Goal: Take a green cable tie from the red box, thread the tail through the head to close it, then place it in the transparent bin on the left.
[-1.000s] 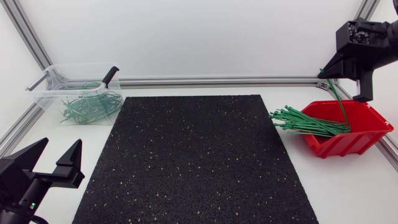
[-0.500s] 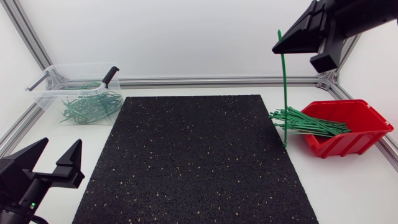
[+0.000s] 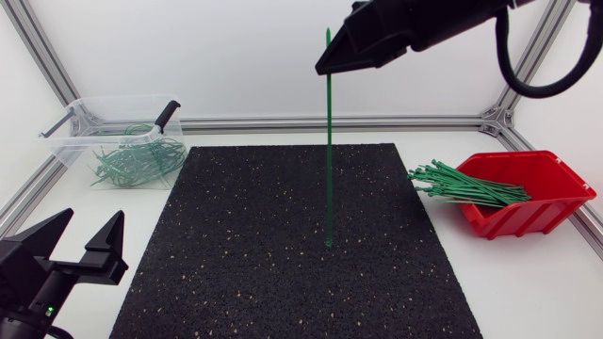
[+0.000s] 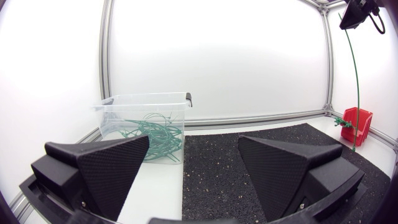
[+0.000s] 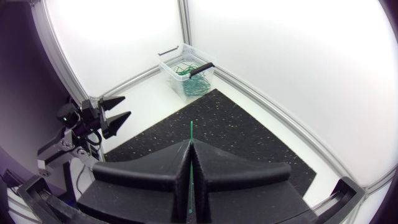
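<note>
Away from the red box (image 3: 556, 202) swung the right pincer (image 3: 322, 68), clamped on a green cable tie (image 3: 328, 141) hanging over the mat (image 3: 236, 245), and the gaping, empty left pincer (image 3: 92, 221) stayed still off to the left.

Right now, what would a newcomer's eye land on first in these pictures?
A single green cable tie hangs straight down over the middle of the black mat. It is pinched near its top by the shut jaws of the right arm. At the mat's right, a bundle of green ties spills over the rim of the red box.
</note>
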